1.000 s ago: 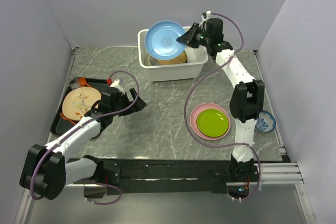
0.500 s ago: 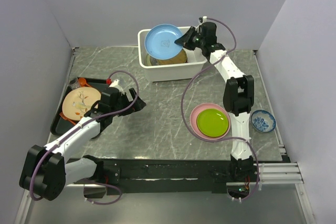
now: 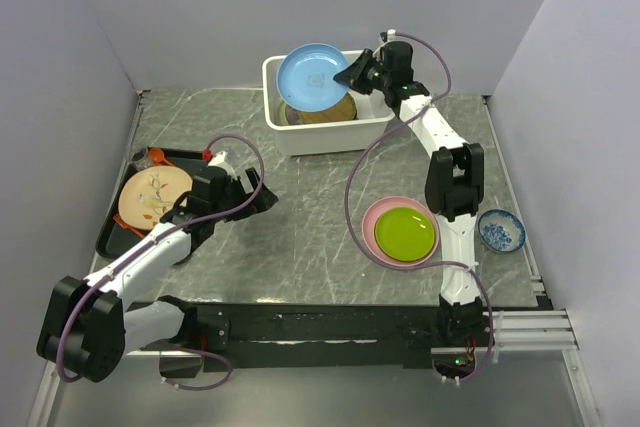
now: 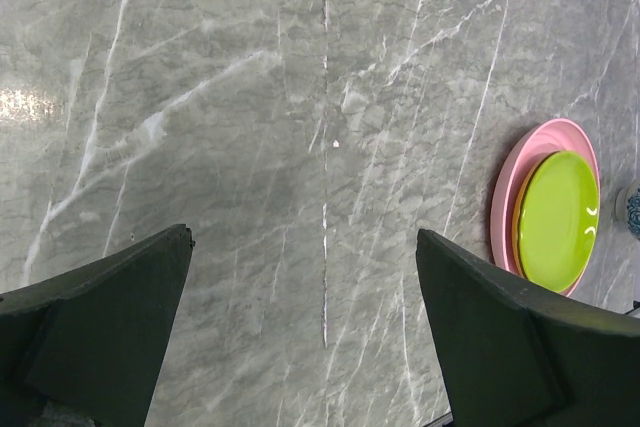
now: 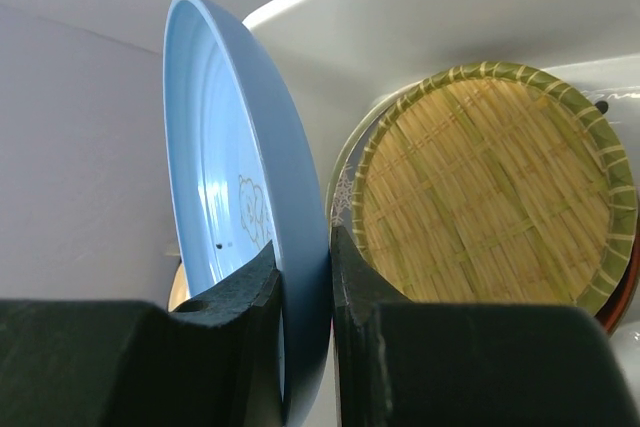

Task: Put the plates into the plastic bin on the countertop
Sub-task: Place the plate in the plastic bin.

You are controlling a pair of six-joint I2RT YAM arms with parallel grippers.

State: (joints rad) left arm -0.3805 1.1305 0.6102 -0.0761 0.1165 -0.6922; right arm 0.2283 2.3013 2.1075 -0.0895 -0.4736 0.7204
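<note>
My right gripper [image 3: 352, 74] is shut on the rim of a blue plate [image 3: 312, 77], holding it tilted on edge above the white plastic bin [image 3: 325, 135] at the back of the countertop [image 3: 300, 237]. In the right wrist view the fingers [image 5: 355, 277] pinch the blue plate [image 5: 250, 177], and a yellow woven disc [image 5: 490, 187] lies in the bin [image 5: 450, 7] on other plates. A lime green plate [image 3: 405, 232] rests on a pink plate [image 3: 375, 222] at the right. My left gripper [image 3: 258, 195] hangs open over bare countertop [image 4: 250, 97], holding nothing.
A flat black tray [image 3: 115, 237] at the left carries a peach flower-patterned plate [image 3: 152, 197]. A small blue-and-white bowl [image 3: 500, 231] sits near the right wall. Grey walls close in the back and both sides.
The right arm folded in and brought the blue plate lower over the bin, then held still for the last half second. The left arm has not moved.
</note>
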